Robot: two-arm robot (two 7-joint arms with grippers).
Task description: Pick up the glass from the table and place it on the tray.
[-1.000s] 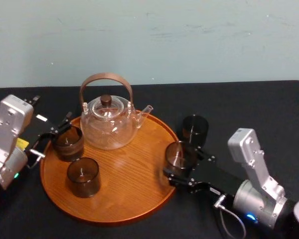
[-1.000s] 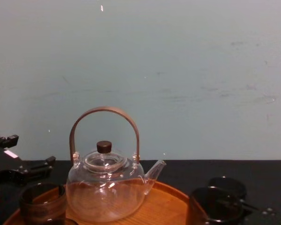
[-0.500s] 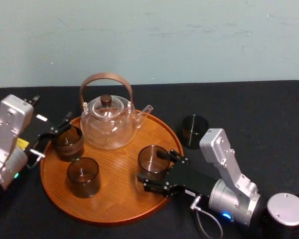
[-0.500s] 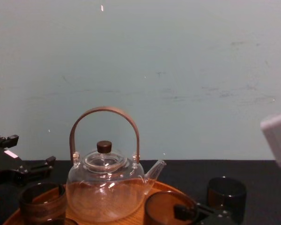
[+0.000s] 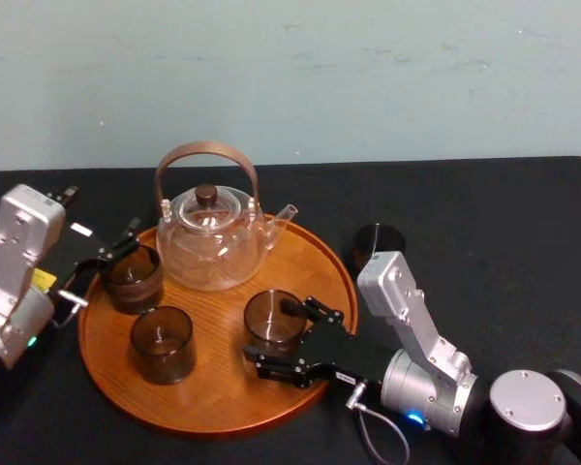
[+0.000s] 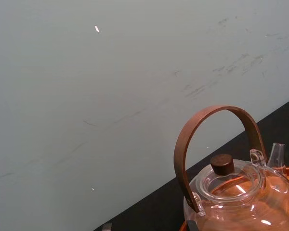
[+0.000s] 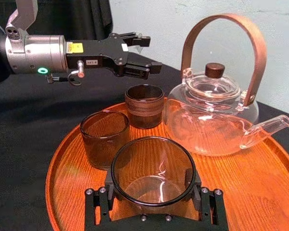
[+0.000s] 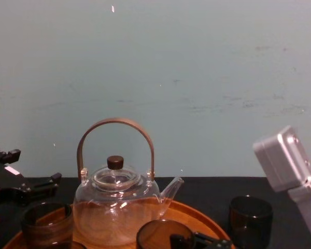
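A glass (image 5: 271,318) is being clasped by the right gripper (image 5: 283,337) over the tray (image 5: 223,387), with release not yet done. The left gripper (image 5: 99,263) is parked with jaws apart at the tray's edge.

Orange-brown on black, under a pale blue-green wall (image 5: 368,77)

And there's the tray (image 5: 223,387), warm orange-brown with darker wood grain, against the plain matte black counter (image 5: 504,213). The glass (image 5: 274,315) has a smoky brown tint. The right pincer (image 5: 276,334) is black and so is the left pincer (image 7: 149,53), its arm (image 5: 19,262) silver-grey with a yellow label (image 5: 42,281). The teapot (image 5: 211,242) is clear, its handle (image 5: 205,148) brown and its knob (image 5: 205,194) dark.
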